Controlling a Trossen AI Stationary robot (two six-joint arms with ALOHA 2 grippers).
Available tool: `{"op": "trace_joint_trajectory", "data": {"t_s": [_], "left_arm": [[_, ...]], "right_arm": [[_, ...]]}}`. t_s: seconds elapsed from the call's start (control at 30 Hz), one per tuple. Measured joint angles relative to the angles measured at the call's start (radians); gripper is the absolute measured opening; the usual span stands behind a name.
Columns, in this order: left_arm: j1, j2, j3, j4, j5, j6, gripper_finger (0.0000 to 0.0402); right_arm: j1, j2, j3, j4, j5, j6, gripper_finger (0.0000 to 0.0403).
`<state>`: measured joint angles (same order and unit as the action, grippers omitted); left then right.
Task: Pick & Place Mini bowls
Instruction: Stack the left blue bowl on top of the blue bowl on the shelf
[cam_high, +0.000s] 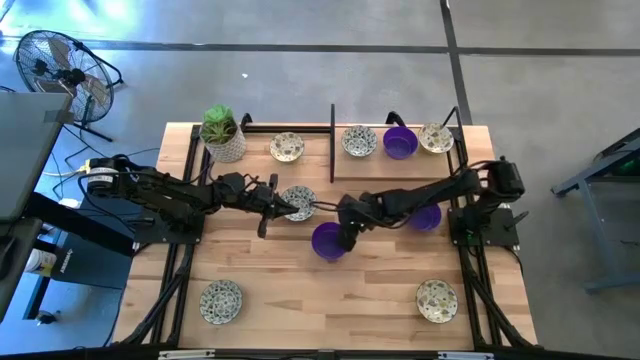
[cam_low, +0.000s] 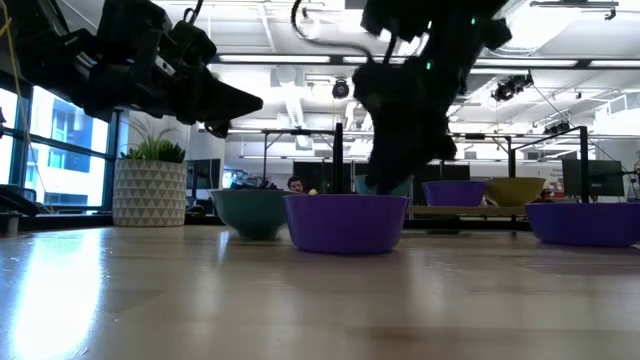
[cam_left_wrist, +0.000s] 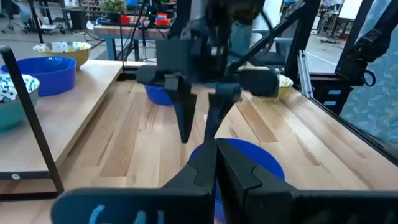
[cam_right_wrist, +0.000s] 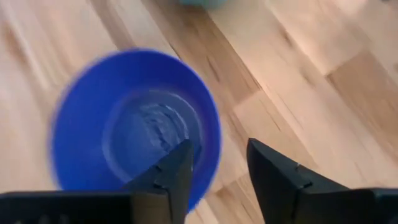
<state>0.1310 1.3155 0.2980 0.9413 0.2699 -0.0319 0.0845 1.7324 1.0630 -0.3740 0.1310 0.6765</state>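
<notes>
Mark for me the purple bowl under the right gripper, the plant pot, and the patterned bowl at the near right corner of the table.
purple bowl (cam_high: 327, 241): high view, on its inside.
plant pot (cam_high: 226, 146): high view, on the white wall of the pot.
patterned bowl (cam_high: 437, 300): high view, on its speckled inside.

Bowl (cam_high: 327, 241) mid-surface (cam_high: 330, 290), right gripper (cam_high: 346, 236) at its rim, left gripper (cam_high: 303, 208) just behind-left, plant (cam_high: 222, 133) at rear-left corner.
</notes>
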Motion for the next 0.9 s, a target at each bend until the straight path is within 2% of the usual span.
{"op": "trace_joint_trajectory", "data": {"t_s": [0.13,0.43,0.73,0.9], "left_arm": [[0.0,0.0,0.0,-0.003,0.0,-0.002,0.0002],[0.0,0.0,0.0,-0.002,0.001,-0.002,0.0002],[0.0,0.0,0.0,-0.002,0.002,-0.003,0.0002],[0.0,0.0,0.0,-0.002,0.005,-0.008,0.0002]], "right_arm": [[0.0,0.047,-0.001,0.014,-0.008,-0.004,0.0098],[0.0,0.053,-0.001,0.059,-0.046,-0.047,0.0008],[-0.013,0.049,-0.001,0.056,-0.093,-0.056,0.0008],[-0.043,-0.024,0.0,0.007,-0.12,-0.104,0.0006]]}}
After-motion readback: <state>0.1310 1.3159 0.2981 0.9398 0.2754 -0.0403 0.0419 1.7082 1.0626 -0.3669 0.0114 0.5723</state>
